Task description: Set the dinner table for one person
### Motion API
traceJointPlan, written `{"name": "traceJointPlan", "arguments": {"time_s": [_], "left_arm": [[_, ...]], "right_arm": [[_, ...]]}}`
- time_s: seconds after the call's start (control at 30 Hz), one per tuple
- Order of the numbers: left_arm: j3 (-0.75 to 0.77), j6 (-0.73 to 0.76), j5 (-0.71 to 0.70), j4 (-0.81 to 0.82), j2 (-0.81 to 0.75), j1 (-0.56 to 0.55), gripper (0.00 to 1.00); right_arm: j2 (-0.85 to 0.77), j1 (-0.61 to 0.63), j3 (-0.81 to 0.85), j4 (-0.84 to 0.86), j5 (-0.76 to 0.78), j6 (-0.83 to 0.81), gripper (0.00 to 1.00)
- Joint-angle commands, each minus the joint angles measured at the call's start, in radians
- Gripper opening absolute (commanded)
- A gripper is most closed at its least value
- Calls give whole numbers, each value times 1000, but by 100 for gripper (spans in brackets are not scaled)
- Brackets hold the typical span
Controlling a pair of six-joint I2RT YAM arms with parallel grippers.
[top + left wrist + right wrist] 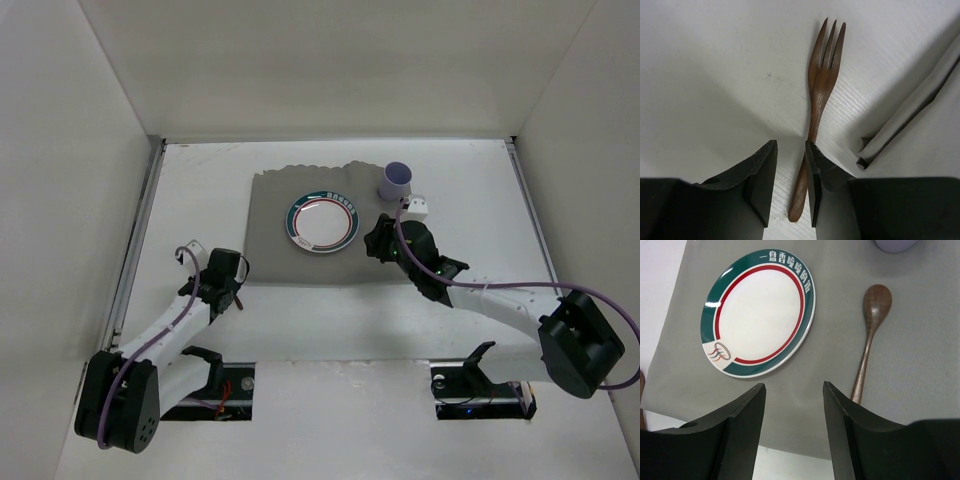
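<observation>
On the white dinner table, just left of the grey mat, a brown wooden fork lies flat with its tines pointing away. My left gripper straddles the fork's handle. The right finger touches the handle, a gap remains on the left side, and the jaws stand partly closed. My right gripper hovers open over the mat with nothing between its fingers. A green-and-red-rimmed plate rests on the mat ahead of it to the left, and a wooden spoon to the right.
A lilac cup stands at the mat's far right corner. The mat's left edge is folded over close to the fork. White walls enclose the table on three sides.
</observation>
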Motion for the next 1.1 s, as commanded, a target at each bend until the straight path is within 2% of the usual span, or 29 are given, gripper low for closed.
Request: {"name": "traceJointPlan", "arguments": {"time_s": [0.0, 0.37, 0.57, 0.63, 0.7, 0.77, 0.9, 1.07], "left_arm": [[-22, 9, 32, 28, 12, 9, 26], [-46, 24, 48, 81, -60, 13, 25], [-23, 46, 60, 107, 59, 16, 24], [-19, 46, 64, 118, 79, 9, 21], [-19, 49, 61, 120, 84, 14, 13], [-7, 52, 68, 101, 69, 26, 8], [62, 107, 51, -6, -36, 34, 5], [211, 210, 9, -87, -117, -38, 4]], "right_arm": [[-11, 8, 0, 64, -7, 10, 56], [-1, 18, 5, 70, -21, 6, 56], [8, 20, 11, 68, -27, 3, 57], [14, 20, 12, 64, -30, 6, 57], [12, 18, 14, 62, -33, 3, 57], [9, 20, 11, 73, -33, 3, 57], [18, 20, 14, 65, -35, 3, 57], [23, 18, 11, 68, -36, 10, 57]]}}
